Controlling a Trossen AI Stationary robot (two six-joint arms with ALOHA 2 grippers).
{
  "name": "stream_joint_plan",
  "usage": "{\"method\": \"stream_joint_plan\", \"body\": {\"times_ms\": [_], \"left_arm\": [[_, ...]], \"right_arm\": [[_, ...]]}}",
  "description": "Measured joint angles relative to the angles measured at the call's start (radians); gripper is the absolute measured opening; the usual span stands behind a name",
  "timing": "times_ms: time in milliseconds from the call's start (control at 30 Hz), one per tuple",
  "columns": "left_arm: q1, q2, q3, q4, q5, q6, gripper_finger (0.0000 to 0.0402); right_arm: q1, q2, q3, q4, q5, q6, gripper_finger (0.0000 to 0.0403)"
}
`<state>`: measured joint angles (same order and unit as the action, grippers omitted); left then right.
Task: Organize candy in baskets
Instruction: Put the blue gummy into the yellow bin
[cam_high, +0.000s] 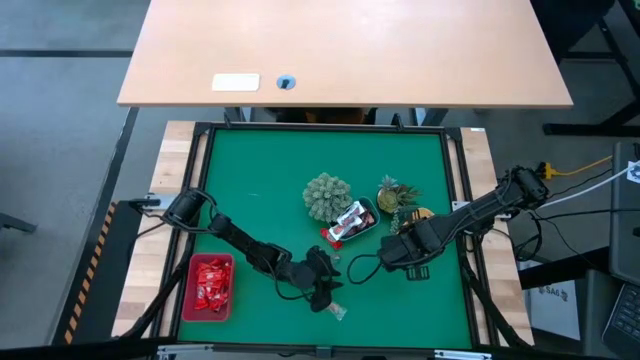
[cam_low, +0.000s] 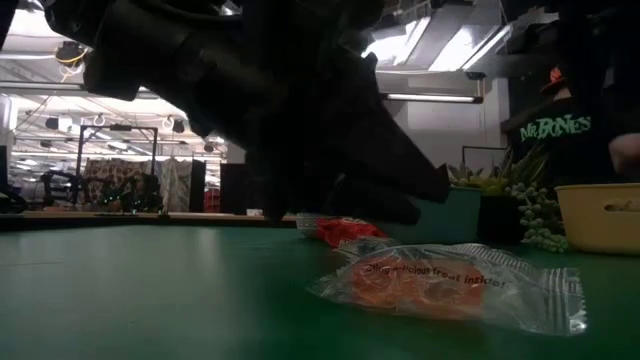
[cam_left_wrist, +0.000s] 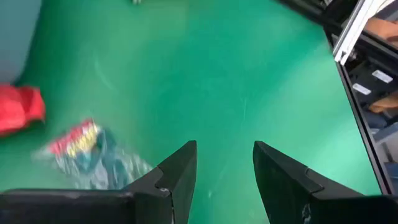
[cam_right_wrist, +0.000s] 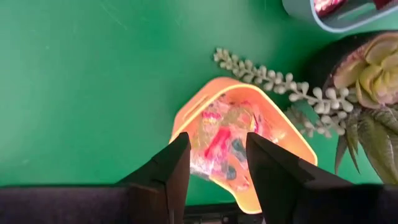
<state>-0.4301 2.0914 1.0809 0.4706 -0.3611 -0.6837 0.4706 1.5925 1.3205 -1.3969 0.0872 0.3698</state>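
From above, my left pincer sits at six o'clock on the green mat, open field at ten o'clock. I count one red rectangular basket, one pale blue dish, two spiky plants.

My left camera: fingers apart, one clear-wrapped candy beside them.

My right camera: right pincer apart above the yellow-orange basket of clear sweets.

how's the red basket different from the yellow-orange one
The red basket is rectangular and sits near the table's front left corner; the yellow-orange basket is rounded and lies on the right, beside a plant ornament. The red basket holds red-wrapped candy; the yellow-orange basket holds clear-wrapped pieces, under the right gripper with its fingers apart. Both are shallow and already hold candy.
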Motion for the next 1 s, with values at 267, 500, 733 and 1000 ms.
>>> {"method": "stream_joint_plan", "body": {"times_ms": [267, 500, 733, 1000], "left_arm": [[0.005, 0.000, 0.000, -0.017, 0.042, -0.021, 0.0151], [0.021, -0.041, 0.000, -0.081, 0.043, -0.020, 0.0151], [0.062, -0.148, 0.000, -0.293, 0.031, -0.018, 0.0151], [0.053, -0.149, 0.000, -0.394, 0.029, -0.045, 0.0151]], "right_arm": [[0.000, 0.000, 0.000, 0.016, 0.000, 0.000, 0.0157], [0.000, 0.000, 0.000, 0.016, -0.001, 0.000, 0.0157], [0.000, 0.000, 0.000, 0.019, -0.001, 0.000, 0.0157], [0.000, 0.000, 0.000, 0.041, -0.001, 0.000, 0.0157]]}}
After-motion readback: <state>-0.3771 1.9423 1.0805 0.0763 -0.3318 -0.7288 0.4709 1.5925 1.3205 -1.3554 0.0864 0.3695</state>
